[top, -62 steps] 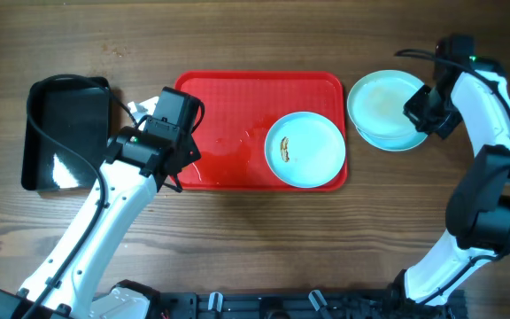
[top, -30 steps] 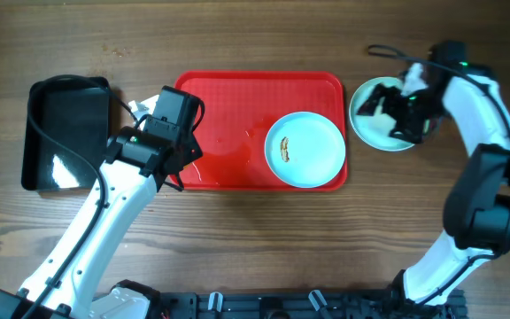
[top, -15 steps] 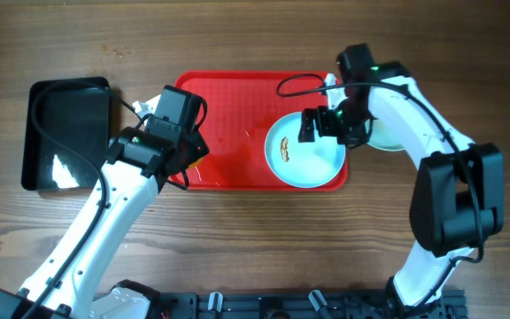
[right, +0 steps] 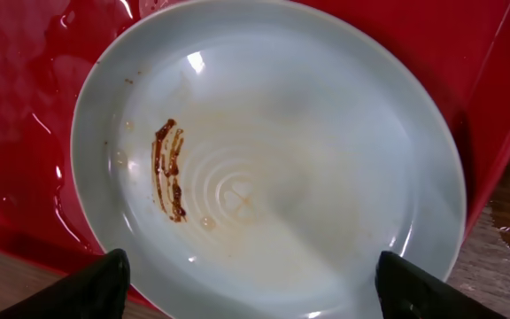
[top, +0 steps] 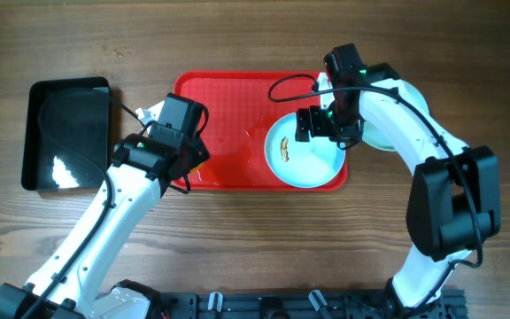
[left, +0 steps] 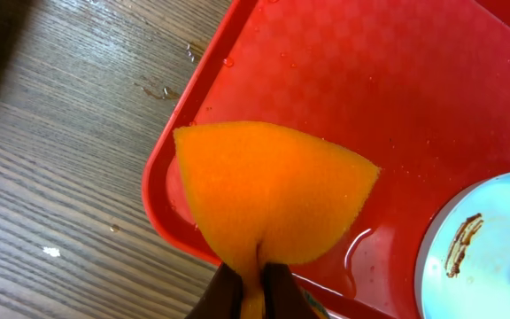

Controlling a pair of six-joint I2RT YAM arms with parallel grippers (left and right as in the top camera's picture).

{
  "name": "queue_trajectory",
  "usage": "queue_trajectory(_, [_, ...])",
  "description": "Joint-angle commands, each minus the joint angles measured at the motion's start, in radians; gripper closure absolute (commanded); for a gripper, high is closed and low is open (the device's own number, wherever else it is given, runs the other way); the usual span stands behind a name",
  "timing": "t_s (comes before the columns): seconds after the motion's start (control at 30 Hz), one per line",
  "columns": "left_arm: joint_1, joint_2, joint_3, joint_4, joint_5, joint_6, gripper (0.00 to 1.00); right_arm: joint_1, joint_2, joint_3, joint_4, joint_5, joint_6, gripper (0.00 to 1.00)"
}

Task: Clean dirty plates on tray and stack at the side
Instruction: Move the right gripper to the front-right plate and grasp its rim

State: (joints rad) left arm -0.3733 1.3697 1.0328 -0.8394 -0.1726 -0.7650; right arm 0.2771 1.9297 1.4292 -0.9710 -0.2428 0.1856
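One plate lies at the right end of the red tray, with a brown smear on its left half. My right gripper hovers open just above it, one finger at each side of the near rim, nothing held. The right wrist view shows this plate wet, the smear in streaks. A sliver of the stacked plates shows beside the tray under the right arm. My left gripper is shut on a folded orange sponge over the tray's near-left corner.
A glossy black bin stands left of the tray. Water lies pooled on the tray floor and around the plate. Small drops and crumbs mark the wood by the tray's left edge.
The right arm has swung left from the stack beside the tray to above the smeared plate. The left arm has shifted slightly right with the sponge.
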Motion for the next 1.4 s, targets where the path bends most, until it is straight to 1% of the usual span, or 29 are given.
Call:
queue_trajectory(0.0, [-0.005, 0.005, -0.006, 0.011, 0.008, -0.01, 0.96, 0.005, -0.028, 0.013, -0.002, 0.145, 0.012, 0.14])
queue_trajectory(0.03, [-0.005, 0.005, -0.006, 0.011, 0.008, -0.01, 0.96, 0.005, -0.028, 0.013, -0.005, 0.196, 0.031, 0.15])
queue_trajectory(0.13, [-0.005, 0.005, -0.006, 0.01, 0.008, -0.009, 0.96, 0.005, -0.025, 0.01, -0.002, 0.291, 0.05, 0.23])
queue_trajectory(0.2, [-0.005, 0.005, -0.006, 0.011, 0.008, -0.009, 0.96, 0.005, -0.018, 0.003, 0.005, 0.33, 0.053, 0.34])
queue_trajectory(0.23, [-0.005, 0.005, -0.006, 0.01, 0.008, -0.009, 0.96, 0.004, -0.013, -0.004, 0.006, 0.337, 0.057, 0.44])
queue_trajectory(0.27, [-0.005, 0.005, -0.006, 0.009, 0.008, -0.009, 0.96, 0.004, -0.008, -0.008, 0.005, 0.337, 0.068, 0.49])
queue_trajectory(0.33, [-0.005, 0.005, -0.006, 0.009, 0.008, -0.009, 0.96, 0.004, -0.002, -0.017, -0.009, 0.337, 0.085, 0.52])
queue_trajectory(0.43, [-0.005, 0.005, -0.006, 0.01, 0.008, -0.01, 0.96, 0.004, -0.002, -0.024, -0.031, 0.33, 0.113, 0.52])
queue_trajectory(0.63, [-0.005, 0.005, -0.006, 0.01, 0.025, -0.006, 0.96, 0.004, -0.002, -0.032, -0.059, 0.322, 0.115, 0.53])
queue_trajectory(0.7, [-0.005, 0.005, -0.006, 0.01, 0.032, -0.006, 0.96, 0.004, -0.002, -0.045, -0.049, 0.321, 0.132, 0.55])
queue_trajectory(0.93, [-0.005, 0.005, -0.006, 0.01, 0.034, -0.006, 0.96, 0.004, -0.002, -0.12, 0.021, 0.268, 0.137, 0.55])
queue_trajectory(1.0, [-0.005, 0.005, -0.006, 0.01, 0.034, -0.006, 0.96, 0.004, -0.002, -0.129, 0.033, 0.265, 0.137, 0.56])
queue_trajectory(1.13, [-0.005, 0.005, -0.006, 0.011, 0.034, -0.006, 0.96, 0.004, -0.002, -0.129, 0.033, 0.259, 0.136, 0.64])
queue_trajectory(1.23, [-0.005, 0.005, -0.006, 0.014, 0.034, -0.006, 0.96, 0.004, -0.002, -0.129, 0.032, 0.229, 0.136, 0.68])
queue_trajectory(1.37, [-0.005, 0.005, -0.006, 0.013, 0.034, -0.006, 0.96, 0.004, -0.002, -0.129, 0.042, 0.184, 0.137, 0.68])
